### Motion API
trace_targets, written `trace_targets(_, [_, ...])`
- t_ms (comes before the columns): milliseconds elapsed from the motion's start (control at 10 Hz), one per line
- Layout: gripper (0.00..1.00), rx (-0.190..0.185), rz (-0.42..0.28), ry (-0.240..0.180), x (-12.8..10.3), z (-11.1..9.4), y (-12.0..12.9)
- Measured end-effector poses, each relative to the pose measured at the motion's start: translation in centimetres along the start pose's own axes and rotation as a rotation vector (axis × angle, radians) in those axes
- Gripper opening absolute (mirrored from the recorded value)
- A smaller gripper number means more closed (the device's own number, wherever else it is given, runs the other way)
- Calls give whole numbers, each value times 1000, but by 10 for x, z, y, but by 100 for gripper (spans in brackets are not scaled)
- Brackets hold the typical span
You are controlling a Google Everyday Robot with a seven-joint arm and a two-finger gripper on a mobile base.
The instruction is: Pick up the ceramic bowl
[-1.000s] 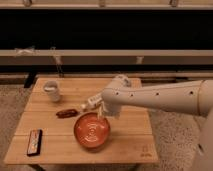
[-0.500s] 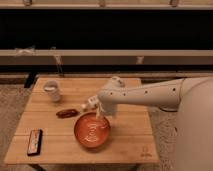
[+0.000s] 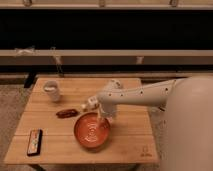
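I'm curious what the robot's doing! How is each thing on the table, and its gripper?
ceramic bowl: sitting upright on the table, open side up.
gripper: down at the bowl's far rim.
white cup: standing upright, back left.
reddish-brown thing: lying flat, left of the bowl, not touching.
dark flat thing: lying flat by the front left edge.

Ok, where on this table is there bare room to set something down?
Free: the table's right front, between ceramic bowl and edge; the back strip right of the white cup; between dark flat item and bowl. Crowded: centre, the tool at the bowl's back rim, brown item beside.
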Motion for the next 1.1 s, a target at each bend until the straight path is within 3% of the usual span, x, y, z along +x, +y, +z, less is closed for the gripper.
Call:
trace_targets(300, [57,0,-6,-32,-3,6,2])
trace_targets(800, [5,4,8,-80,-16,15,7])
trace_targets(1000, [0,8,19,-82,-19,12,10])
trace_targets(1100, [0,18,25,-70,-19,0,13])
